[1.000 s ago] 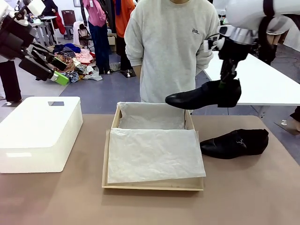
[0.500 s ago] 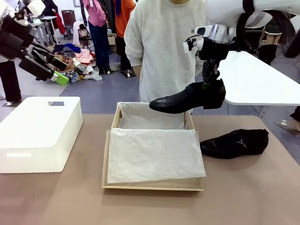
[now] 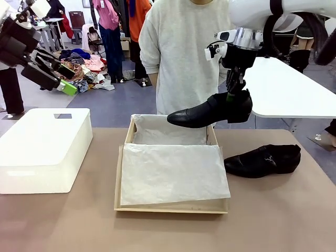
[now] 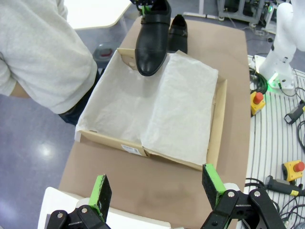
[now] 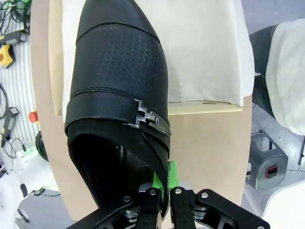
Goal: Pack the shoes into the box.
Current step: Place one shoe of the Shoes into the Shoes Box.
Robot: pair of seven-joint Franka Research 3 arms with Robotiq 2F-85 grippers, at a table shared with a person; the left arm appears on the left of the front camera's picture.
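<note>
My right gripper (image 3: 234, 95) is shut on the heel collar of one glossy black shoe (image 3: 210, 112), holding it level in the air over the far right corner of the tan box (image 3: 171, 208), toe pointing left. In the right wrist view the shoe (image 5: 119, 81) with its metal buckle hangs from the gripper (image 5: 165, 190) above the tissue-lined box (image 5: 209, 108). The other shoe (image 3: 263, 159) lies on the table right of the box. My left gripper (image 4: 156, 188) is open and empty, high at the left (image 3: 51, 69), looking down on the box (image 4: 217, 119) and both shoes (image 4: 151, 40).
A white plastic bin (image 3: 44, 149) stands left of the box. A person in a grey sweatshirt (image 3: 191, 52) stands close behind the far edge of the table. White tissue paper (image 3: 173, 173) covers the box's inside. A white table (image 3: 294, 89) is behind on the right.
My right gripper carried the shoe leftward from beside the box to over its far right corner, then held nearly still. The left arm and the second shoe have not moved.
</note>
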